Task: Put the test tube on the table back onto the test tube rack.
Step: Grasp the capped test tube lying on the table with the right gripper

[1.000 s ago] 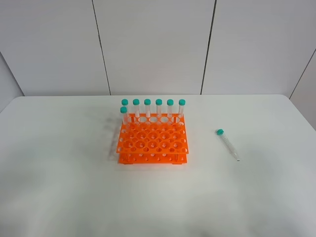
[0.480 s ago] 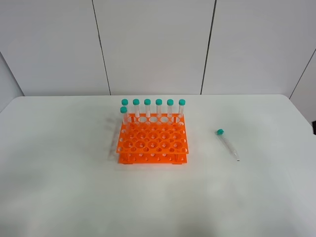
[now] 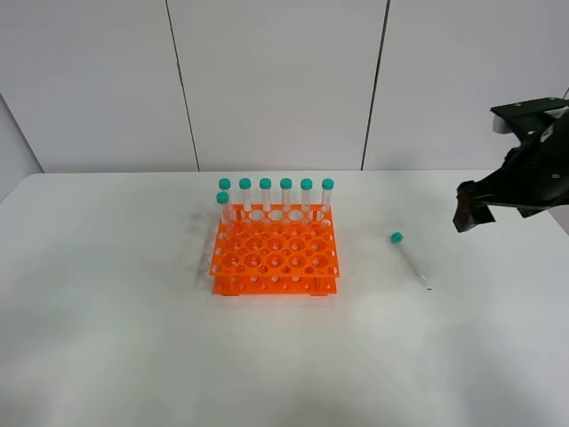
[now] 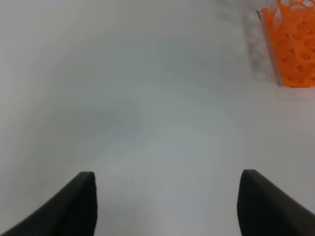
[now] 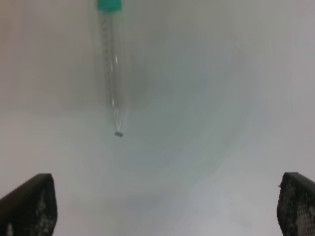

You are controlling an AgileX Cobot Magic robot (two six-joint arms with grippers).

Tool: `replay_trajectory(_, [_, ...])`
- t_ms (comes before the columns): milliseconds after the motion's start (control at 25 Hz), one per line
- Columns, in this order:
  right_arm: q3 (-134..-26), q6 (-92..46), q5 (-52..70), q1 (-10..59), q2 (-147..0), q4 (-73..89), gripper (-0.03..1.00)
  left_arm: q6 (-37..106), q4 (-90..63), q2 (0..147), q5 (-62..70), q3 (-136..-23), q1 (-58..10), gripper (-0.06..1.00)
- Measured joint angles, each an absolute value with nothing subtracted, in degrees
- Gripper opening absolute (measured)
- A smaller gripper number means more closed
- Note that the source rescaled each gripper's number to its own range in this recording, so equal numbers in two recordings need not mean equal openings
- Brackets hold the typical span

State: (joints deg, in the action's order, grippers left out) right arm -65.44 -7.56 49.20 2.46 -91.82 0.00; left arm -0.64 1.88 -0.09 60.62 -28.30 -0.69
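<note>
1. The table (image 3: 107, 356) carries everything; the rack is the landmark here.
2. The rack (image 3: 274, 253) stands mid-table, with most of its holes free.
3. The right gripper (image 3: 469, 212) hangs above the table, far right of the rack and beyond the tube. Its jaws are spread wide and hold nothing.
4. The left gripper (image 4: 167, 206) is also spread wide and empty. It is high over bare table, well apart from the rack, whose corner just shows in its wrist view.
5. Seven racked tubes (image 3: 276, 197) stand upright: six along the rack's back row, and one in the next row at its left end.
6. The tube (image 3: 410, 260) lies flat, well right of the rack. Its cap (image 3: 396, 237) points away from the rack's front edge and its tip (image 3: 428, 286) towards the front.
7. The step in hand is probably the reach. Centre the right jaws square across the tube just below the cap, go low, and close gently, since a round tube may roll. A grip near the cap leaves the tip free for a hole.
</note>
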Motion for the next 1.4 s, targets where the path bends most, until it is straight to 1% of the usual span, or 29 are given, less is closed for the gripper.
replay_trajectory(200, [-72.10,-11.68,49.01,2.46,-102.36,4.34,0.98,-0.64,1.88,-0.09,60.62,-28.30,-0.69,0.85])
replay_trajectory(360, [-72.73,-14.93,47.96,2.46,-107.28,9.82,0.98,-0.64,1.88,-0.09,60.62,-28.30,-0.69,0.85])
replay_trajectory(520, [-72.73,-15.63,47.39,3.02,-108.31,10.63,0.98,-0.64,1.88,-0.09,60.62,-28.30,-0.69,0.85])
replay_trajectory(760, [-72.73,-14.23,45.90,6.63,-108.31,8.98,0.98,-0.64,1.88,-0.09,60.62,-28.30,-0.69,0.85])
replay_trajectory(1000, [-72.73,-11.69,44.32,5.02,-108.37,6.29,0.98,-0.64,1.88,-0.09,60.62,-28.30,-0.69,0.85])
replay_trajectory(1240, [-72.74,-13.08,43.20,4.63,-112.31,8.78,0.97,-0.64,1.88,-0.09,60.62,-28.30,-0.69,0.85])
replay_trajectory(1400, [-72.74,-13.14,40.09,4.61,-115.20,10.09,0.96,-0.64,1.88,-0.09,60.62,-28.30,-0.69,0.85])
